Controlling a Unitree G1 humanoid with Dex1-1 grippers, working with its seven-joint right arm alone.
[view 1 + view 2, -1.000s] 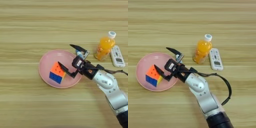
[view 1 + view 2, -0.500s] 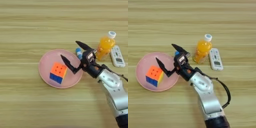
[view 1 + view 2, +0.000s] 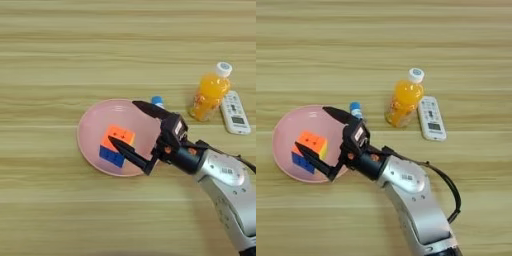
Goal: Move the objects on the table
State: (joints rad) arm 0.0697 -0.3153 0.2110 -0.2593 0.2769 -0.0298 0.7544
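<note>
A round pink plate lies on the light wooden table. On it sits a small Rubik's cube, orange face up and blue face toward me. My right gripper hovers over the plate, open wide with nothing held. One black finger reaches over the plate's far right part. The other finger crosses the cube's near right corner; I cannot tell whether it touches. A short blue tube lies just behind the plate's right rim. Further right stands the orange-juice bottle with its white cap.
A white remote control lies just right of the bottle. My silver forearm runs from the bottom edge up toward the plate.
The gripper's fingers rose half a second ago. Now they have come left over the cube. The cube, bottle and tube have not moved.
</note>
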